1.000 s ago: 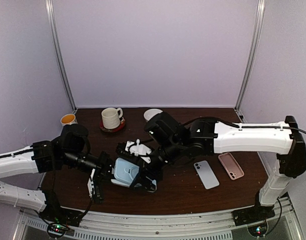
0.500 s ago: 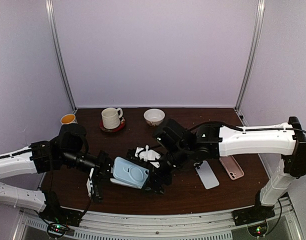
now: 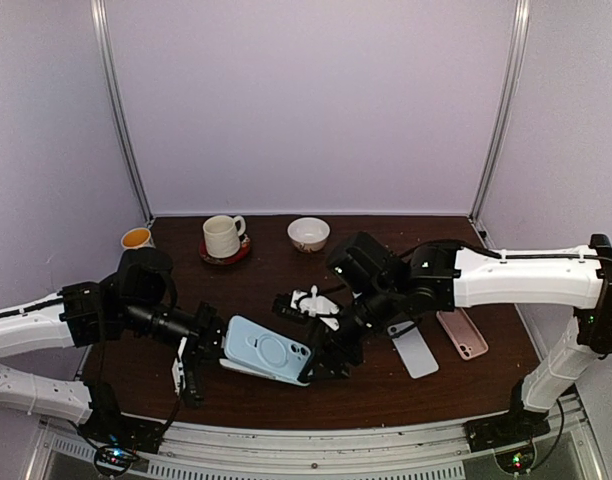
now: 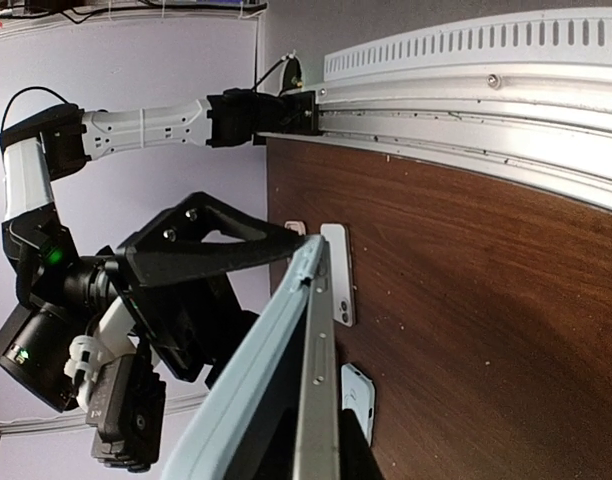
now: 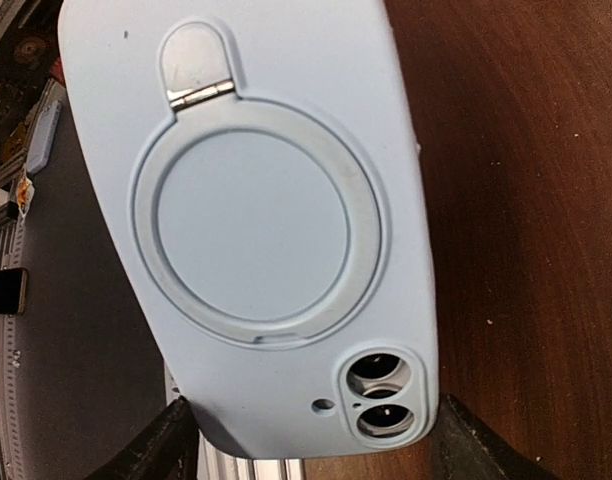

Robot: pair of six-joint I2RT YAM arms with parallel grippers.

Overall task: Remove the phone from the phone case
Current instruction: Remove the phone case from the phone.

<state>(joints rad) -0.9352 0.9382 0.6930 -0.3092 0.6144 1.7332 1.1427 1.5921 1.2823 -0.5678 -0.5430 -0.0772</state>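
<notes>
Left pincer (image 3: 200, 350) pressed together on the left end of the light-blue phone case (image 3: 266, 350), a soft-looking case with a round ring stand on its back. It holds the case tilted and raised off the dark brown wooden worktop (image 3: 386, 392), close to the near edge and the slotted metal rail (image 3: 336, 445).

Right pincer (image 3: 326, 360) spread astride the case's right, camera end, with one black finger (image 5: 172, 446) at each corner. The right wrist view shows a narrow gap on one side. Whether the other finger touches cannot be told.

The phone (image 5: 378, 372) sits inside the case. Only its lenses show, through the camera cut-out. In the left wrist view a grey strip runs along the case's rim, possibly the phone's frame. That view crops its own fingers at the bottom, and the screen side faces away in every view.

To the right, a silver-white phone (image 3: 416, 352) lies flat, its far end covered by the right arm. A pink phone case (image 3: 462, 332) lies just beside it.

Along the far edge stand a small orange-filled cup (image 3: 137, 238), a white mug (image 3: 223, 236) on a red coaster and a small white bowl (image 3: 308, 233). All are well apart from the case, with bare wood between.
</notes>
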